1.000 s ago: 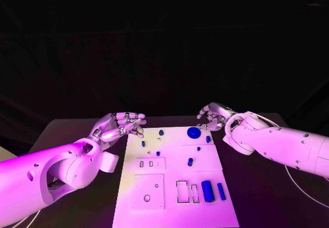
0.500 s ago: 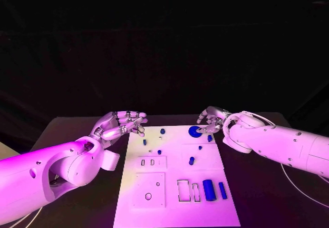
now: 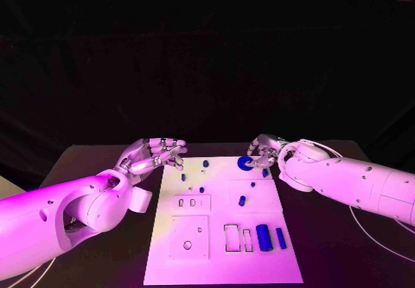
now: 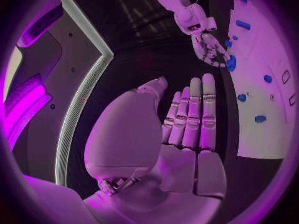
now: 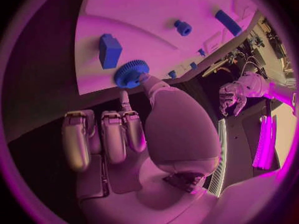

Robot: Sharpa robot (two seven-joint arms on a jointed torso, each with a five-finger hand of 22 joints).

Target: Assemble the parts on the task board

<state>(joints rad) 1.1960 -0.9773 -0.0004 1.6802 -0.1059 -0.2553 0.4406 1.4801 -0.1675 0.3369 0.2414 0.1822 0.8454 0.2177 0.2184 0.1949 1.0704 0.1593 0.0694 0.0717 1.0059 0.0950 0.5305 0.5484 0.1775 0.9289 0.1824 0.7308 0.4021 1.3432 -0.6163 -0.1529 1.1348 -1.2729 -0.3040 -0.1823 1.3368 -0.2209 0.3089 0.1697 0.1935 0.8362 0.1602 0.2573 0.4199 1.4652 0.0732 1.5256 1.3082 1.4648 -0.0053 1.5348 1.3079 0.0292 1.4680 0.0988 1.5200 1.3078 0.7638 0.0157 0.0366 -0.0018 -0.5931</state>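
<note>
Right hand [image 3: 262,153] has dropped onto the blue gear [image 3: 246,164] at the task board's [image 3: 220,264] 1 o'clock corner.
Its thumb touches the gear's rim without gripping; the fingers are already curled closed beside it. Left hand [image 3: 156,155] hovers spread and empty at 11 o'clock.

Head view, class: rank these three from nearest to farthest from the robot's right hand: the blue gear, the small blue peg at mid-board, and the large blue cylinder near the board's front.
1. The blue gear, at the board's far right corner, right at the right hand.
2. The small blue peg, mid-board.
3. The large blue cylinder, near the front edge, right side.
</note>
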